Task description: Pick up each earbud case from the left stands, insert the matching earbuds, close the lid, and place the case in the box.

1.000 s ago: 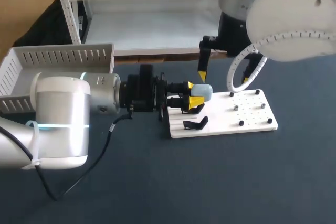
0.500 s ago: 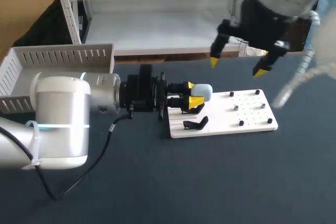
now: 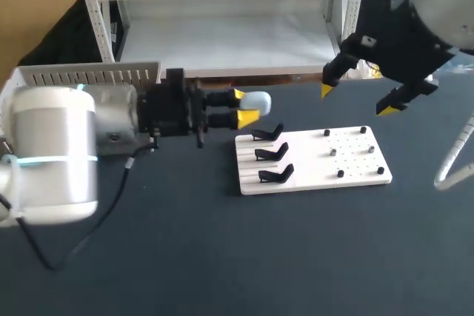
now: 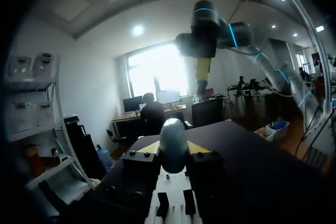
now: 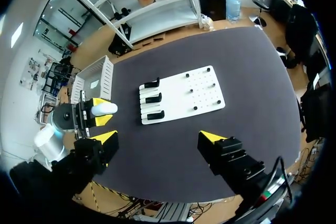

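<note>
My left gripper [image 3: 245, 106] is shut on a pale blue earbud case [image 3: 256, 101] and holds it in the air, just left of the white board [image 3: 304, 159]. In the left wrist view the case [image 4: 174, 144] stands upright between the fingers. All three black stands [image 3: 271, 152] on the board's left side are bare. Small dark earbud pieces [image 3: 333, 152] sit among the pegs on its right side. My right gripper [image 3: 358, 100] hangs open high above the board's far right. From there it looks down on the board [image 5: 181, 95] and the case [image 5: 102, 109].
The white slatted box [image 3: 89, 77] stands at the table's far left, behind my left arm, and also shows in the right wrist view [image 5: 92, 80]. Dark tabletop lies in front of the board.
My left gripper has drawn back to the left and up, carrying the case away from the stands. My right arm has risen and swung to the right, away from the case.
</note>
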`<state>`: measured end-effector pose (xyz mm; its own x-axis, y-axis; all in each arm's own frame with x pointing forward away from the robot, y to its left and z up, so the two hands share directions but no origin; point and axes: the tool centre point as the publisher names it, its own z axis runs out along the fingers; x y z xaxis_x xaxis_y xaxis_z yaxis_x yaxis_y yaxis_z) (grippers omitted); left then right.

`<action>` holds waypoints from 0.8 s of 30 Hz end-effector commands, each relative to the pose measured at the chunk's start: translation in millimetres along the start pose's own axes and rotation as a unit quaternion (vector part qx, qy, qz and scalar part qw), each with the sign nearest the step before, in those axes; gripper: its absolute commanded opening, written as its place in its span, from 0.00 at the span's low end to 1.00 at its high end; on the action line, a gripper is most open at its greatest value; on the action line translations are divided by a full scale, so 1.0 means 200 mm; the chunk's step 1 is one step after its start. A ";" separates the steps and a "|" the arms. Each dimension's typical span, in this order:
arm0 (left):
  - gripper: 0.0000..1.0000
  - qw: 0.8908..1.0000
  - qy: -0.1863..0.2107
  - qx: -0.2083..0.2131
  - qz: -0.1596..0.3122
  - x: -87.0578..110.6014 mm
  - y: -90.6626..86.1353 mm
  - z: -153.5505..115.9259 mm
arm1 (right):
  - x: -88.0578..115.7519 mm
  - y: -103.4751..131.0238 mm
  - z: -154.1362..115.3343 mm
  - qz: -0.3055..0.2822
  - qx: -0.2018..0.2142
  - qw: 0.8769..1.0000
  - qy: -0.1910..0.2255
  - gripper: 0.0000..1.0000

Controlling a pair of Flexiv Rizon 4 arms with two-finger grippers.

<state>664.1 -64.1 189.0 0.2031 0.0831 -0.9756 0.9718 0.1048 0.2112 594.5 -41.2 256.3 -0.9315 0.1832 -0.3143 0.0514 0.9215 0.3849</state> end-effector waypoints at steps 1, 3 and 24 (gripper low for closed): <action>0.00 0.997 0.015 -0.076 0.008 -0.09 -0.03 -0.16 | 0.01 0.00 0.00 0.001 0.001 1.000 -0.008 1.00; 0.00 0.996 0.019 -0.091 0.011 -0.10 -0.01 -0.21 | 0.01 0.00 0.00 0.001 0.001 1.000 -0.008 1.00; 0.00 0.977 0.026 -0.212 -0.026 -0.11 0.24 -0.56 | 0.01 0.00 0.00 0.001 0.001 1.000 -0.008 1.00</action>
<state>694.8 45.0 229.1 0.1352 0.1206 -0.9835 0.9089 0.3800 0.1715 594.2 -41.0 256.0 -0.9275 0.1874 -0.3234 0.0526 0.9220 0.3836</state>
